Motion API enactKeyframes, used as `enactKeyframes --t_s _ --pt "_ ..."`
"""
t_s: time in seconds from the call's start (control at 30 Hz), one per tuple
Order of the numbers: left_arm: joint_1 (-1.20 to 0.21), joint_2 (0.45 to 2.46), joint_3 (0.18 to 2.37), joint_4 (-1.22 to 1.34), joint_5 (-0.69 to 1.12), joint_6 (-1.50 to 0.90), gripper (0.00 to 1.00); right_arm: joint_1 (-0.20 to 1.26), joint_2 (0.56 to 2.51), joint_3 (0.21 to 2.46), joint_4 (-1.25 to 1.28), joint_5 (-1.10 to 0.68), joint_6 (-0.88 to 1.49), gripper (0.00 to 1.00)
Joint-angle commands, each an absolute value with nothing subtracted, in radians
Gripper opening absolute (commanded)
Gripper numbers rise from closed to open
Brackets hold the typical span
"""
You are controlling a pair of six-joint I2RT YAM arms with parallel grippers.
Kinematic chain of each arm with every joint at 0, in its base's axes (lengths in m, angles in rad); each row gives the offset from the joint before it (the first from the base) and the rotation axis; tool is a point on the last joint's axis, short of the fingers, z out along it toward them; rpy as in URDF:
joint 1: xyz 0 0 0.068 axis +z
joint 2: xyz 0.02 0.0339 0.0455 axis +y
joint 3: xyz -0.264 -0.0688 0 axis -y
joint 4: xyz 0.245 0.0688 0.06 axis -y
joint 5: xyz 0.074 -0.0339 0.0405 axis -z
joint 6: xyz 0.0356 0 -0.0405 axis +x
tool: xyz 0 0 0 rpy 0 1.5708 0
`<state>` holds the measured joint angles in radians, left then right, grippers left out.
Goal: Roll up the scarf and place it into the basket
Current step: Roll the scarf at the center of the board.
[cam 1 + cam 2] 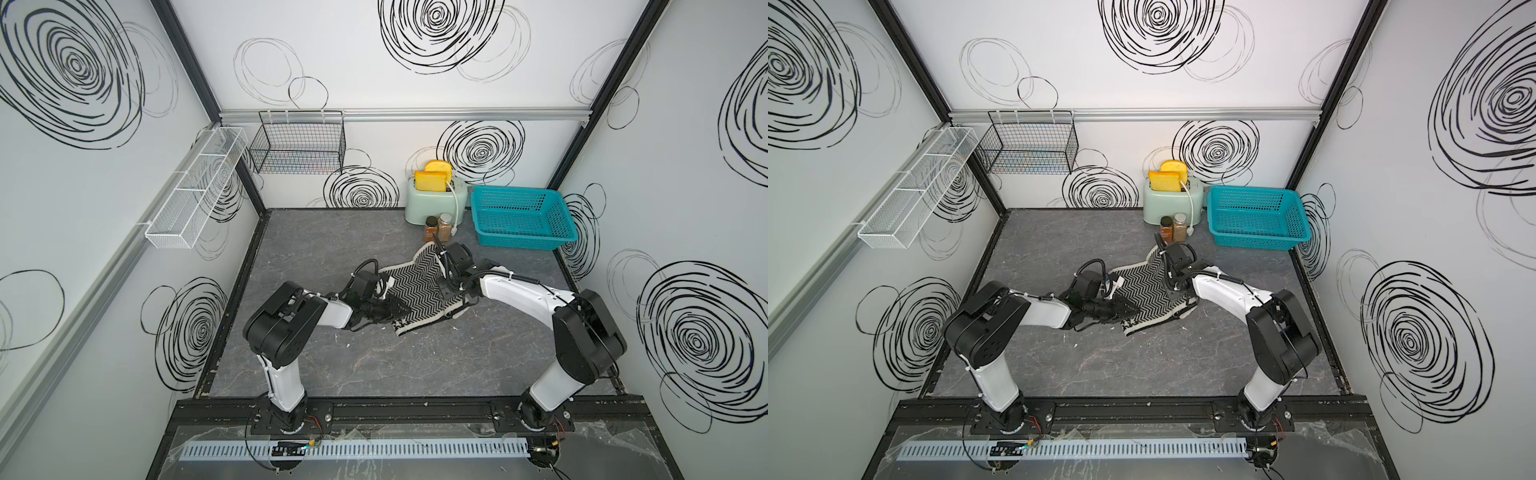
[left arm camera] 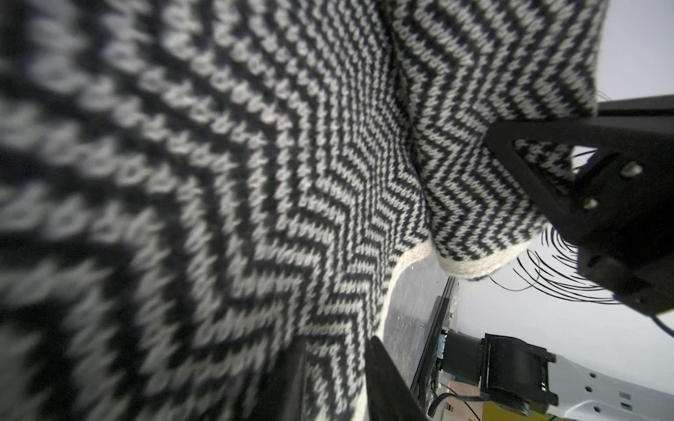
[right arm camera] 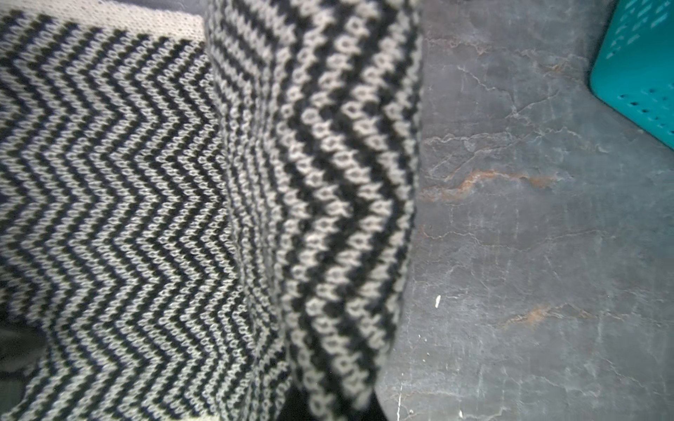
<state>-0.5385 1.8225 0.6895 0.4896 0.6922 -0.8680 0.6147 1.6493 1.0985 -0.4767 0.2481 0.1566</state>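
Your right gripper's [image 1: 451,291] jaws clench the scarf [image 1: 415,286]; the left gripper's [image 1: 399,309] I cannot tell. Roll tightly, edges aligned.

Both top views look steeply down on everything; both wrist views hug the scarf [image 2: 291,164].

One scarf [image 1: 415,286]; one teal basket [image 1: 528,242]; one toaster [image 1: 424,204]; two toast slices [image 1: 431,181]; two jars [image 1: 431,231]

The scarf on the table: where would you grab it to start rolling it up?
Probably a short end's cream edging, from above: an edge offers a lip, and a roll starts from an end.
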Motion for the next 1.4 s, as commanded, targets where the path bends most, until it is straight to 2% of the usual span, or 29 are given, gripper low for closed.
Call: enactKeyframes --t_s 0.0,0.3,0.57,0.9,1.1,1.37 --pt "-0.575 1.853 0.666 0.623 0.678 -0.955 0.32 0.64 1.657 1.083 -0.444 0.303 0.159 0.0" --pt "-0.612 1.902 0.62 0.804 0.673 -1.091 0.32 0.742 1.726 1.095 -0.399 0.352 0.175 0.0" --pt "-0.613 1.902 0.611 0.846 0.671 -1.12 0.32 0.799 1.723 1.085 -0.388 0.319 0.217 0.01" --pt "-0.614 1.897 0.596 0.865 0.666 -1.131 0.32 0.771 1.661 1.033 -0.338 0.106 0.278 0.37" --pt "-0.605 1.884 0.574 0.873 0.662 -1.136 0.32 0.737 1.598 0.953 -0.243 -0.061 0.327 0.4" --pt "-0.571 1.817 0.572 0.799 0.661 -1.099 0.32 0.63 1.563 0.765 0.01 -0.343 0.426 0.43"
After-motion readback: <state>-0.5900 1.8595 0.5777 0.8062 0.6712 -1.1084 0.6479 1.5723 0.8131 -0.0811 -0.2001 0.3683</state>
